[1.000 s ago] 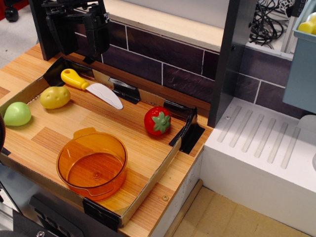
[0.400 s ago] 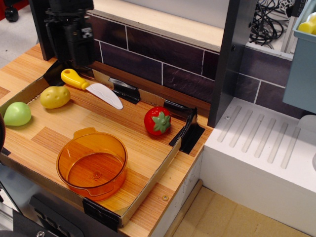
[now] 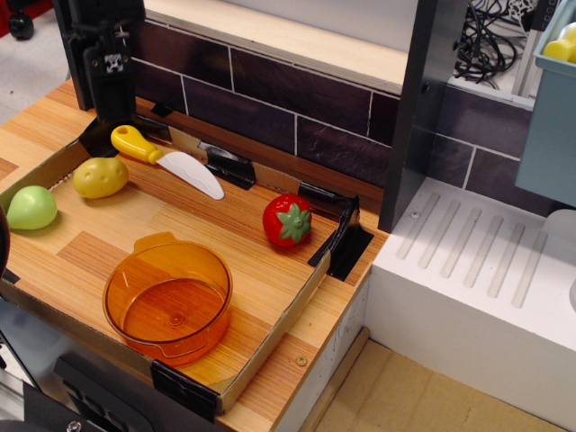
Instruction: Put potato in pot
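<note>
The yellow potato (image 3: 100, 177) lies at the left of the wooden tray, next to the knife's yellow handle. The orange translucent pot (image 3: 167, 299) stands empty at the tray's front, well apart from the potato. My black gripper (image 3: 112, 117) hangs above the tray's back left corner, behind and above the potato and touching nothing. It is turned edge-on to the camera, so one finger hides the other. It holds nothing.
A yellow-handled white toy knife (image 3: 167, 157) lies behind the potato. A light green toy fruit (image 3: 31, 207) sits at the far left and a red strawberry (image 3: 288, 220) at the right. The tray's cardboard rim (image 3: 310, 288) and a dark tiled wall (image 3: 297, 112) bound the space.
The gripper has moved left along the back wall and turned about its axis. Its two fingers showed apart a second ago and now line up. The objects have not moved.
</note>
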Robot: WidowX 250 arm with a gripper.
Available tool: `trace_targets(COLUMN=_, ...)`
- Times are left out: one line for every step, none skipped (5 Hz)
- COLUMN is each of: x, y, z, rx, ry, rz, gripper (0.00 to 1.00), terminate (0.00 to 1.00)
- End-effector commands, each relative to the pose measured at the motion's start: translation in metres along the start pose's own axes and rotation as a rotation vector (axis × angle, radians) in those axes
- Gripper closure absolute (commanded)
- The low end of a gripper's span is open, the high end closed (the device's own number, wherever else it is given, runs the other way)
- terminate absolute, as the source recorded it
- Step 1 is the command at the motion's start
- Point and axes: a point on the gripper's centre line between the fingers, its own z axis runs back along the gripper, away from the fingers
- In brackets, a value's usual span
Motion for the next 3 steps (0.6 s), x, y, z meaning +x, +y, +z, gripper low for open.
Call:
trace_targets(x=-0.009, y=0.021, z=0.001, rx=0.152, ry=-0.080, rz=-0.011, gripper=0.00, terminate=0.00)
trace_targets(x=-0.007, y=0.031, z=-0.021, rx=0.165, ry=-0.026, rz=-0.024, gripper=0.00, terminate=0.00)
trace_targets(x=-0.003, y=0.038, z=-0.044, rx=0.180, ry=0.000, rz=-0.027, gripper=0.00, terminate=0.00)
